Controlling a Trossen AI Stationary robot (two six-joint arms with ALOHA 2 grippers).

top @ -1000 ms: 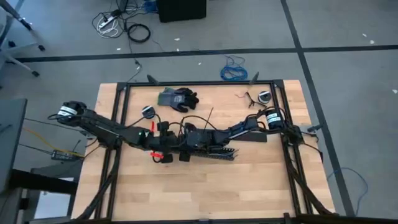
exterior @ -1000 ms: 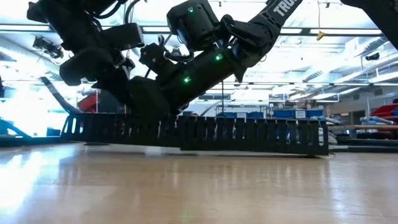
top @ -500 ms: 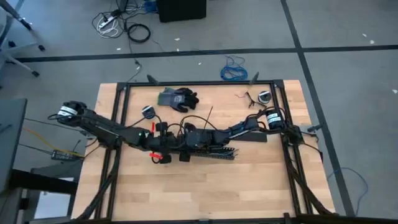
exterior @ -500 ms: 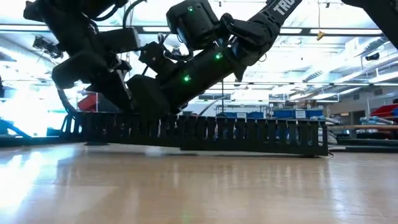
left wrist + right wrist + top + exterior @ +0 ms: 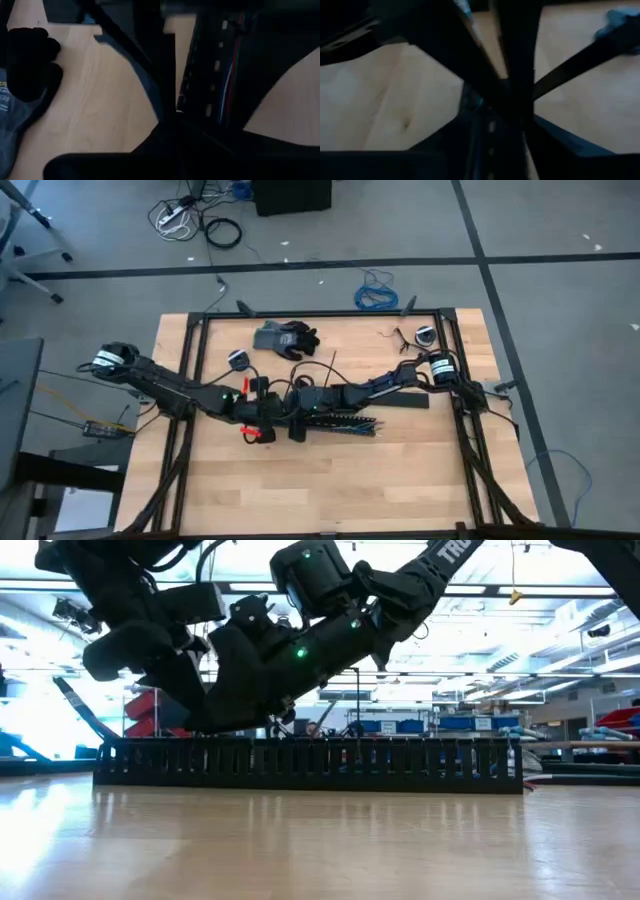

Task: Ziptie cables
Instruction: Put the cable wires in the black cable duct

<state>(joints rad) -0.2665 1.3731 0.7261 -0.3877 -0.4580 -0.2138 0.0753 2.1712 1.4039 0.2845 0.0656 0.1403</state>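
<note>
Where both arms meet mid-table, the left gripper (image 5: pixel 262 412) and right gripper (image 5: pixel 300 408) hover over the slotted strip (image 5: pixel 310 762). Cables (image 5: pixel 231 65) lie inside it. Finger states: cannot tell

Grey-black glove (image 5: pixel 285 338) (far table edge)

Top view: left gripper (image 5: pixel 262 415) and right gripper (image 5: pixel 300 412) meet mid-table over a black slotted strip (image 5: pixel 345 423); glove (image 5: pixel 285 338) near the far edge.

Your near table half (image 5: pixel 330 480) lies open. Mid-table, the black slotted strip (image 5: pixel 340 423) and both arms crowd together. At the far edge, a glove (image 5: pixel 285 338) blocks the left, a small roll (image 5: pixel 425 335) the right.
</note>
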